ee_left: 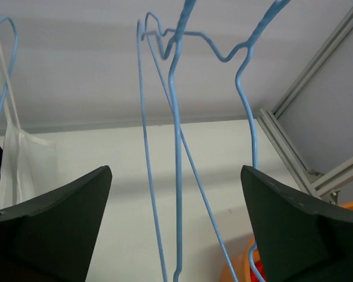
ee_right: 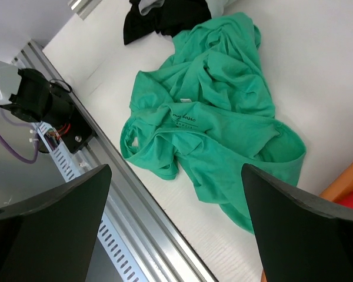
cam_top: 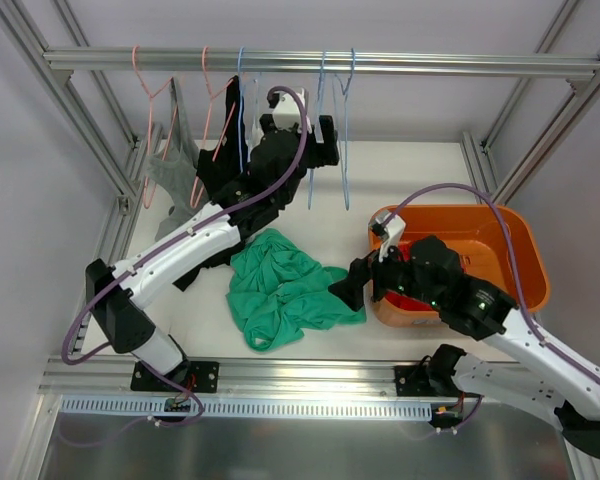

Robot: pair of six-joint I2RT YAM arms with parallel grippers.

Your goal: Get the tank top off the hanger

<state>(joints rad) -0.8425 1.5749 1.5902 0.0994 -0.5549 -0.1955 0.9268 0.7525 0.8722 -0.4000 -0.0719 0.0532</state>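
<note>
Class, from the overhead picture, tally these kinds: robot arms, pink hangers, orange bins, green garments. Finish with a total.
Robot arms: 2
Pink hangers: 2
Orange bins: 1
Green garments: 1
Total: 6

The white table (cam_top: 410,190) carries a crumpled green tank top (cam_top: 280,285) near its front edge, a black cloth (ee_right: 165,14) just beside it toward the left (partly hidden under an arm), and an orange bin (cam_top: 533,262) at the right.
</note>
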